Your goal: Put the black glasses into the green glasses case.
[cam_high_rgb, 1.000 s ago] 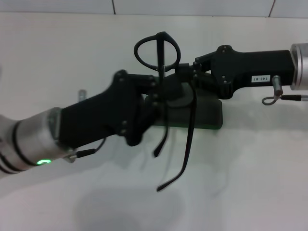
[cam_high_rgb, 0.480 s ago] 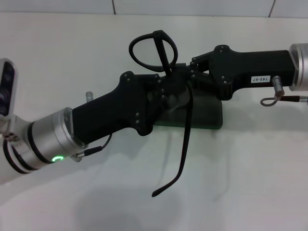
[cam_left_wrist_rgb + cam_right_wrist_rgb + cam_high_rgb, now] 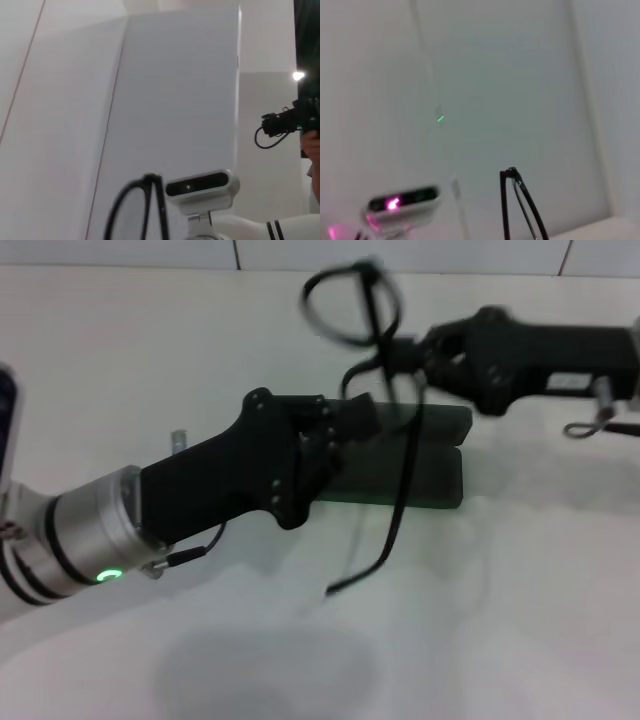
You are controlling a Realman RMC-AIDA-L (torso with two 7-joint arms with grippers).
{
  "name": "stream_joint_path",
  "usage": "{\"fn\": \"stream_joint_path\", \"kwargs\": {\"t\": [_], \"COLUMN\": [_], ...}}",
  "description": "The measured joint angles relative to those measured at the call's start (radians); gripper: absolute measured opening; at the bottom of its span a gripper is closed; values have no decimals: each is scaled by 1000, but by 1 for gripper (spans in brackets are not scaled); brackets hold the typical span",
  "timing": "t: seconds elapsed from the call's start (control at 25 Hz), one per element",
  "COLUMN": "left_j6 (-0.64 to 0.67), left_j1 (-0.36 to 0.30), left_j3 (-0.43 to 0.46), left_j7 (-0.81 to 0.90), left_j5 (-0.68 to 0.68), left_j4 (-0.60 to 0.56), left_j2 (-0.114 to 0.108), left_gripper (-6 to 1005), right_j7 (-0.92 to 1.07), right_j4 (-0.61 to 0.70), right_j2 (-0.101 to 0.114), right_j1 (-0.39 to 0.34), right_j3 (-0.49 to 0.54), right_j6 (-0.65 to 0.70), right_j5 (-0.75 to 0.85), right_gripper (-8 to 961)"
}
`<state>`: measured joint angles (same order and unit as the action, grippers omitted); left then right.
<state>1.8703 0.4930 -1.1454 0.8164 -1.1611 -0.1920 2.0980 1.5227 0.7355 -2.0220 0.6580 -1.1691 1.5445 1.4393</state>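
— What sort of room is this?

— A robot lab or test room, I'd say. A bare white tabletop [image 3: 520, 620] sits under both arms, with pale tiled wall [image 3: 400, 254] just beyond the grippers.

— Anything else?

— A camera head on a white neck [image 3: 202, 186], plain grey panels [image 3: 175, 100], nothing homely.

The left hand [image 3: 345, 425] is held high over the near left end of the green glasses case [image 3: 425, 475], blocking that side. The black glasses [image 3: 385, 380] hang over its middle, one temple trailing down. The desk [image 3: 520, 620] stays open on the near right.
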Motion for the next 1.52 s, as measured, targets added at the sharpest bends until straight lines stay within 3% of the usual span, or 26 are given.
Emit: {"fn": "stream_joint_path", "kwargs": {"t": [0.32, 0.48, 0.6, 0.8, 1.04, 1.32, 1.52], "left_j6": [-42, -60, -43, 19, 61, -12, -40], "left_j1": [-57, -38, 21, 87, 91, 83, 83], "left_j3": [22, 18, -4, -67, -67, -61, -60], "left_j7": [-56, -79, -139, -239, -244, -167, -132], "left_j5": [2, -67, -138, -52, 62, 154, 155], "left_j4": [-7, -8, 10, 89, 103, 119, 120], "left_j2": [-13, -11, 6, 9, 9, 10, 10], "left_gripper": [13, 13, 14, 14, 14, 15, 15], "right_j7": [-1, -3, -44, -162, -333, -334, -328], "right_j4": [1, -6, -23, -194, -416, -400, -374], "right_j2": [9, 8, 1, -3, -6, -6, -6], "right_j1": [-68, -70, -46, 42, 152, 163, 155], "right_j3": [252, 289, 261, 168, 56, -139, -184], "right_j6": [200, 225, 171, 83, -5, -81, -95], "right_j5": [-127, -189, -209, -211, -217, -237, -239], "right_gripper": [41, 43, 45, 48, 52, 56, 59]}}
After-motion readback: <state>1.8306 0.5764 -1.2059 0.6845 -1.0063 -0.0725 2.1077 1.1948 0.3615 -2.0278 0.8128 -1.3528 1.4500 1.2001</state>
